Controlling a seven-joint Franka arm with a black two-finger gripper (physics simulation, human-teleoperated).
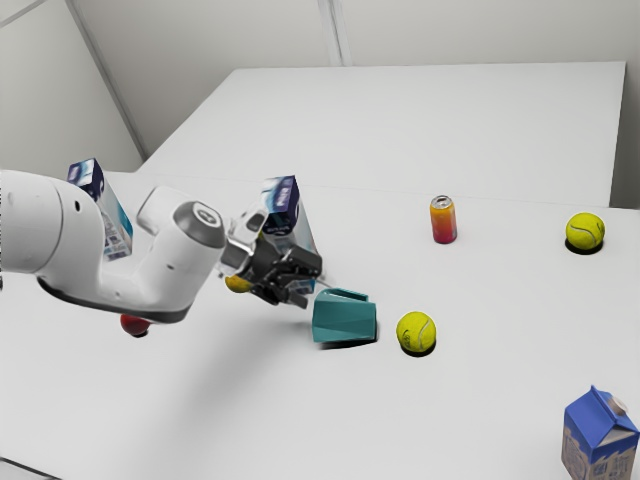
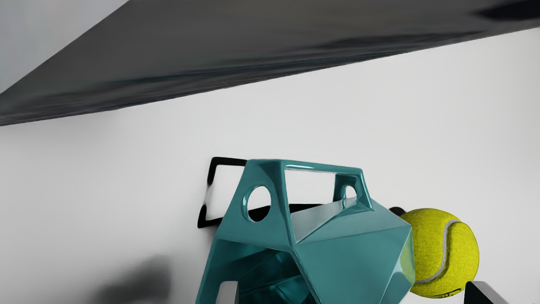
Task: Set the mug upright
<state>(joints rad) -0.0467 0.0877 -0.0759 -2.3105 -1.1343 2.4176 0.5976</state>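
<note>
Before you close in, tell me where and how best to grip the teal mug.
I'd probably pinch the mug by its rim wall, one finger inside the mouth, one outside, bringing the gripper in from the mouth side. The mug lies on its side with its hollow end open for a finger, while a tennis ball sits by the closed end, so that side looks tighter.

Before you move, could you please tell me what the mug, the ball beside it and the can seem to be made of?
The mug looks like glossy ceramic or hard plastic; its bright highlights fit either. The ball seems matte felt, given its fuzzy surface and pale seam. The can is probably metal, judging by its silvery top.
</note>
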